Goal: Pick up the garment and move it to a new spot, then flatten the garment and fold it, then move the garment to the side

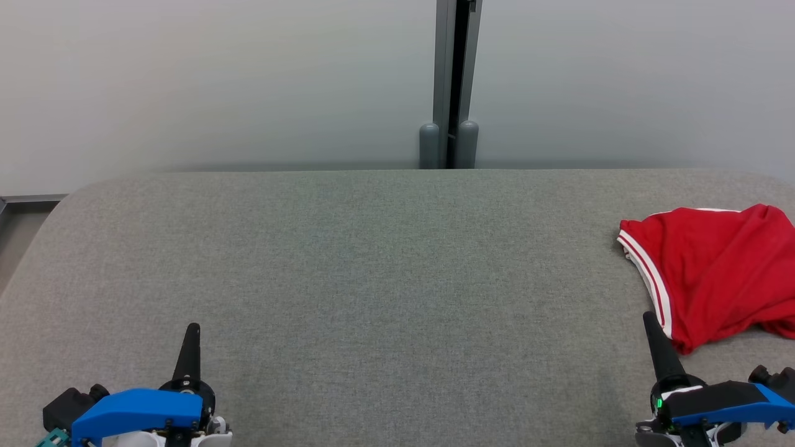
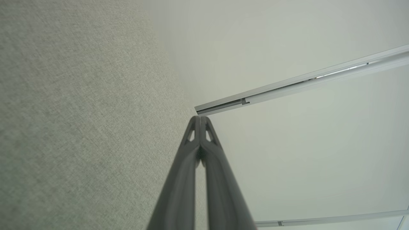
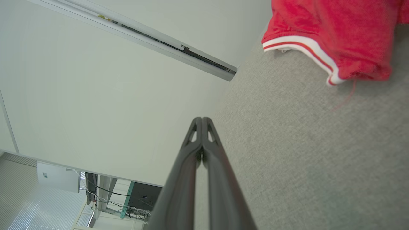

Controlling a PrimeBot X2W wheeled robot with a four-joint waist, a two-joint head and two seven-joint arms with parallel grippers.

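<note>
Left gripper (image 1: 192, 329): at the near left edge of the table in the head view, pointing away from the robot; fingers pressed together tip to tip (image 2: 199, 118), pinching nothing, above bare grey fabric.
Right gripper (image 1: 649, 319): at the near right edge, leaning slightly left; fingers likewise pressed together (image 3: 202, 119), pinching nothing.
Gap to task item: right fingertips just beside the striped hem in the head view; clearly apart from the cloth in the right wrist view, with grey surface between.
Table (image 1: 372, 279): covered in grey woven fabric, far corners rounded; also seen in the wrist views (image 2: 80, 111) (image 3: 303, 166).
Garment (image 1: 714, 267): red, with a white-and-red striped hem; lying loosely bunched on the right side of the table, cut off by the right edge of the head view; hem edge facing the right gripper (image 3: 332, 28).
Wall (image 1: 217, 81): plain pale panels just behind the far table edge.
Rail (image 1: 453, 74): grey upright channel between wall panels, behind the table centre; also seen from both wrists (image 2: 303, 83) (image 3: 159, 35).
Caps (image 1: 430, 146): two rounded grey pieces at the foot of the rail.
Dark box (image 3: 143, 199): raised off the floor past the end of the wall panels, with cables beside it.
</note>
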